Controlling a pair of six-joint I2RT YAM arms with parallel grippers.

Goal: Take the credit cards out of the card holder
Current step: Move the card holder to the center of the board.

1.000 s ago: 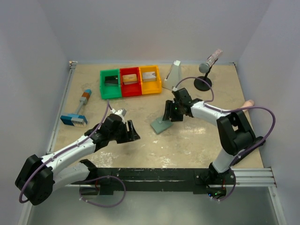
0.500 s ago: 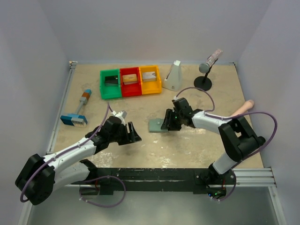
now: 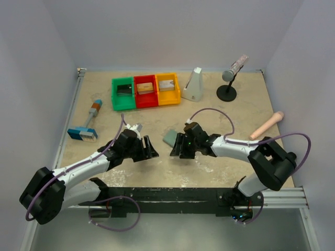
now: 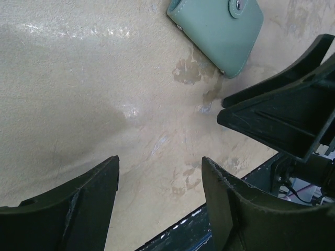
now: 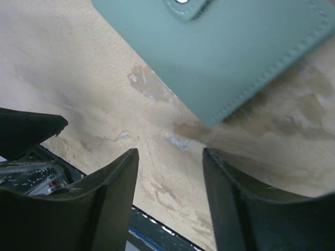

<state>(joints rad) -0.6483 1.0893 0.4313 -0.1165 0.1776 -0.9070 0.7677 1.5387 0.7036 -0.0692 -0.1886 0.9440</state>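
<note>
The card holder [image 3: 170, 137] lies closed and flat on the table, blue-grey, snap tab up. It also shows in the left wrist view, card holder [image 4: 220, 29], and in the right wrist view, card holder [image 5: 220, 47]. My right gripper [image 3: 176, 151] [image 5: 170, 152] is open just near of it, nothing between its fingers. My left gripper [image 3: 151, 149] [image 4: 159, 161] is open and empty to the wallet's left, facing the right one. A black card [image 3: 124, 89] lies in the green bin, an orange-gold card [image 3: 145, 87] in the red bin, a silver-grey card [image 3: 166, 83] in the yellow bin.
The green, red and yellow bins [image 3: 145, 99] stand in a row at the back. A blue-headed brush [image 3: 86, 127] lies at the left. A white wedge [image 3: 193, 84], a microphone stand [image 3: 228, 86] and a pink rod [image 3: 267, 125] sit at the back right. The black rail [image 3: 172, 196] runs along the near edge.
My right gripper has moved toward the near left and come off the card holder, which now lies flat a little further left. The left arm has barely moved.
</note>
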